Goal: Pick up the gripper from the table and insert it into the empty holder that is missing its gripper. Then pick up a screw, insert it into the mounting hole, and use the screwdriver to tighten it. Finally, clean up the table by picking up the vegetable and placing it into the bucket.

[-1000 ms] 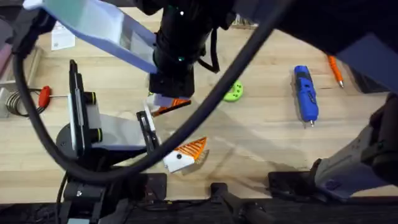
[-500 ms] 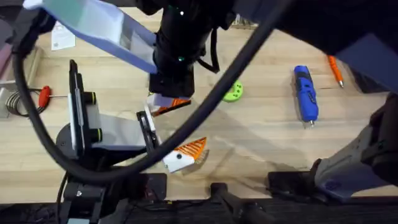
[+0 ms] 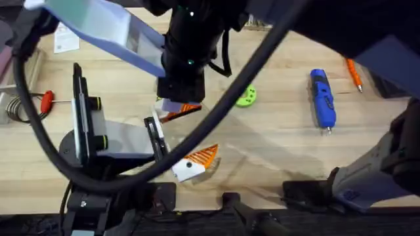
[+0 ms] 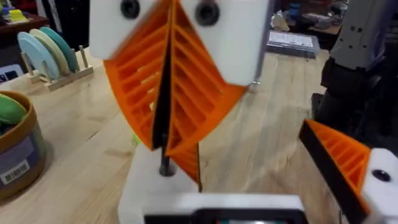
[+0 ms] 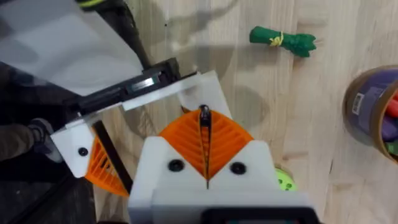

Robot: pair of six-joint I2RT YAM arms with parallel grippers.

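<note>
Nothing has shifted since the earlier overhead frames. From above, I see one arm hanging over the grained wooden table (image 3: 275, 141), its gripper (image 3: 176, 108) at the white holder (image 3: 157, 134); the ribbed orange gripper finger (image 3: 200, 157) lies nearer the table's front edge, and the chunky blue screwdriver (image 3: 321, 98) lies toward the right edge. On my left wrist view, the orange ribbed pads (image 4: 186, 93) press together around a thin dark pin; a cardboard-brown bucket (image 4: 15, 152) stands aside. On my right wrist view, that gripper (image 5: 204, 146) is pinched on a dark shaft beside the holder (image 5: 143, 93); the green leafy vegetable (image 5: 283, 40) lies well apart.
</note>
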